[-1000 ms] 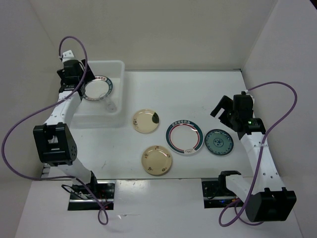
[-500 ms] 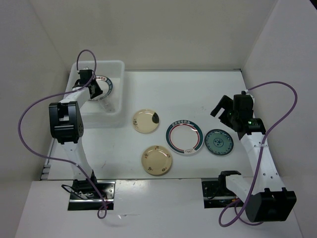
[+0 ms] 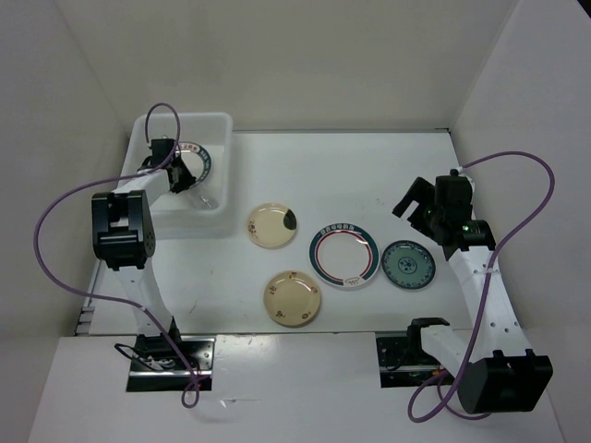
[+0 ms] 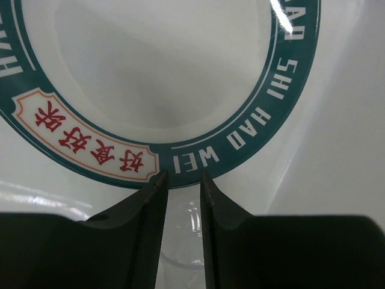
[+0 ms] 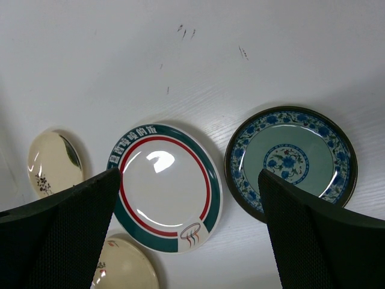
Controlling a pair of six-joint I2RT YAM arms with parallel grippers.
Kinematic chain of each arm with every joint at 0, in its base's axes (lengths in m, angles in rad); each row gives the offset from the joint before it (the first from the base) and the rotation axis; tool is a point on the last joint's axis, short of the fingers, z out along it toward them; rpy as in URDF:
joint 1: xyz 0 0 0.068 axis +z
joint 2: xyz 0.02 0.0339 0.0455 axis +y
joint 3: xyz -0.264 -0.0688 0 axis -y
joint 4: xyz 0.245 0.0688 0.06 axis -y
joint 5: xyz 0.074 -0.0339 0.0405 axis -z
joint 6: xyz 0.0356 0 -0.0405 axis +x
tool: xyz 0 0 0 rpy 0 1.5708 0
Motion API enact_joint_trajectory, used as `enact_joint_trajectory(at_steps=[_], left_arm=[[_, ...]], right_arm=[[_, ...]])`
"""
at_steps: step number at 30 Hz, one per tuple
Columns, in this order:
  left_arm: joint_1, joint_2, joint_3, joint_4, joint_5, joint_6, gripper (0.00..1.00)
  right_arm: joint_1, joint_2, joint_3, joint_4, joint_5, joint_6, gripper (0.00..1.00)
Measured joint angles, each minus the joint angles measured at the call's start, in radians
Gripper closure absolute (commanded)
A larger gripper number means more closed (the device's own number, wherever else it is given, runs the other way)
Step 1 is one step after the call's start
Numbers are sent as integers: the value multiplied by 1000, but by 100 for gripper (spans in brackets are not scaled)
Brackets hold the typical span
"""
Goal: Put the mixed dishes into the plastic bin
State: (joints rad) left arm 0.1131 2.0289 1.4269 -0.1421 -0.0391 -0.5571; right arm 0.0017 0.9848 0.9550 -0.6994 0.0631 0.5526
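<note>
The plastic bin [image 3: 185,221] stands at the back left. In it lies a white plate with a teal lettered rim [image 3: 196,159] [image 4: 162,78]. My left gripper [image 3: 180,173] [image 4: 182,174] hovers inside the bin; its jaws are a narrow gap apart with nothing between them, tips at the plate's rim. On the table lie a red-ringed plate [image 3: 344,257] [image 5: 165,192], a smaller teal patterned plate [image 3: 408,265] [image 5: 290,162] and two cream plates [image 3: 272,226] [image 3: 293,297]. My right gripper [image 3: 417,208] [image 5: 189,174] hangs wide open above the red-ringed and teal plates, holding nothing.
The bin wall [image 4: 337,150] rises close to the right of the left fingers. White walls enclose the table at the back and on both sides. Both arm bases sit at the near edge.
The left jaws have closed from wide to a narrow gap, and the left arm has folded inward, moving the gripper to the plate's near side. The right arm has not moved.
</note>
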Motion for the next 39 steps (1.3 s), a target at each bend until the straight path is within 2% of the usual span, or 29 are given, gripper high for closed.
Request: enact_joint_trajectory(at_steps=[3,5,7,8,12,13,14,17,21,24,28,32,35,39], left_arm=[[-14,-51,-68,-7,-10,0,65],[-25,-80,-87,-23,-22,0,55],[-35,-100,-87,-26,-39,2,54],[-39,-114,-87,-26,-52,2,45],[-40,-187,-66,-21,-103,4,29],[-40,-209,-51,-23,-114,5,17],[-40,-232,-24,-24,-122,3,11],[-37,-297,62,-21,-116,5,1],[-41,-436,87,-24,-32,-22,1],[-83,-544,46,-29,82,-46,1],[-257,-649,-75,-43,260,-53,1],[-460,-668,-218,-47,436,-60,1],[-542,-670,-349,-27,475,-106,1],[-577,-669,-520,15,459,-185,1]], right_arm=[[0,0,0,0,0,0,0],[0,0,0,0,0,0,0],[0,0,0,0,0,0,0],[0,0,0,1,0,0,0],[0,-3,0,1,-1,0,0],[0,-5,0,2,-1,0,0],[0,-8,0,3,-3,0,0],[0,-19,-6,6,-6,0,0],[0,-32,-14,7,-8,0,0],[5,-41,-14,8,-10,0,0],[6,-61,-14,9,-14,0,0],[7,-76,-14,9,-15,0,0],[10,-82,-14,9,-15,0,0],[14,-89,-14,10,-16,0,0]])
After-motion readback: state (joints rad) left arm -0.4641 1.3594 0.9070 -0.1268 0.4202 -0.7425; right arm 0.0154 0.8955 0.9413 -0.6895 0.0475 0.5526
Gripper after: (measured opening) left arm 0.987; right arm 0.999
